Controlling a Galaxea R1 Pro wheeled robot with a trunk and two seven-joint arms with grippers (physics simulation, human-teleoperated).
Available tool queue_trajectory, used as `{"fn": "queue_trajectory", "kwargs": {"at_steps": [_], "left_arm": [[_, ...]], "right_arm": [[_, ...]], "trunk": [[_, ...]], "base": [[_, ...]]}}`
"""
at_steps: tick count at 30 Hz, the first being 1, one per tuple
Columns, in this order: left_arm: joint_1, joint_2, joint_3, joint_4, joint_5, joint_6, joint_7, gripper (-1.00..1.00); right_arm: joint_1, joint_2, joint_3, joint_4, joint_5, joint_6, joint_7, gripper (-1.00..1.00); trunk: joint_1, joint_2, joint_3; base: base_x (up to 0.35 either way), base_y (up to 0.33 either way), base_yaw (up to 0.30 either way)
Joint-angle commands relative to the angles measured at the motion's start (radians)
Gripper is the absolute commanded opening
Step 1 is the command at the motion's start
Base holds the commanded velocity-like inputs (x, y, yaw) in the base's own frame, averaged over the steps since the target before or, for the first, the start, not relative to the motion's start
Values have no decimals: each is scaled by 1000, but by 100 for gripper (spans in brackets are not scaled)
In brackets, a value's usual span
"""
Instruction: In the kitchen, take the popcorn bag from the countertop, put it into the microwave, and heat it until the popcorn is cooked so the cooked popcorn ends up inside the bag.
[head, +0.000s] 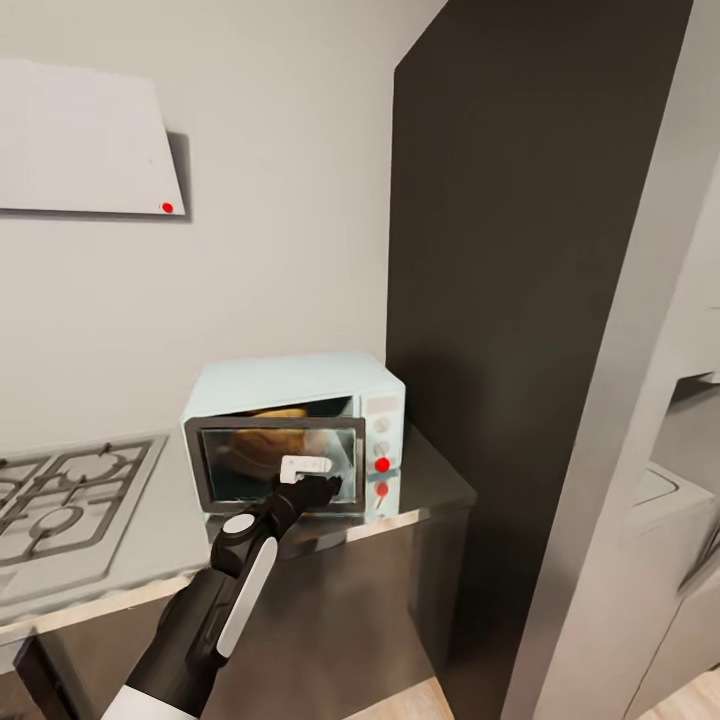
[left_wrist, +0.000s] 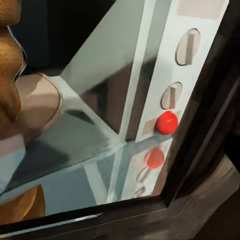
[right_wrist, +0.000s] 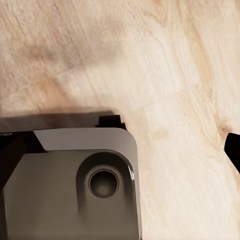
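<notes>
Left gripper (head: 318, 487) was right up against the microwave (head: 296, 432) door, popcorn bag (head: 268, 440) already inside.

From where I stood, the left arm reached over the glossy countertop (head: 150, 540) and its dark fingertips met the lower edge of the glass door, which hung partly open, swung out at its right side. How wide the jaws stood, I couldn't tell; they merged with the door's frame. The tan bag sat in the cavity on the round plate (left_wrist: 37, 102), seen through the glass and again close up at the left wrist. Red button (head: 382, 464) glowed on the right panel, mirrored in the steel. The gas hob (head: 60, 495) lay well to the side. The right wrist looked down at pale wooden floor (right_wrist: 175, 75) and the robot's grey base (right_wrist: 65, 185); a dark fingertip (right_wrist: 234, 152) showed, jaws unreadable.
</notes>
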Motion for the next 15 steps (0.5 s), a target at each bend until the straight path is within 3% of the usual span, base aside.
{"fn": "queue_trajectory", "kwargs": {"at_steps": [1,15], "left_arm": [[-1,0,0,-1,7,5,-1,100],[-1,2,1,-4,7,5,-1,100]], "right_arm": [[-1,0,-4,3,-1,-7,0,100],[-1,0,-4,3,-1,-7,-1,100]], "trunk": [[0,-1,-1],[0,-1,-1]], "base": [[146,-92,0],[180,-120,0]]}}
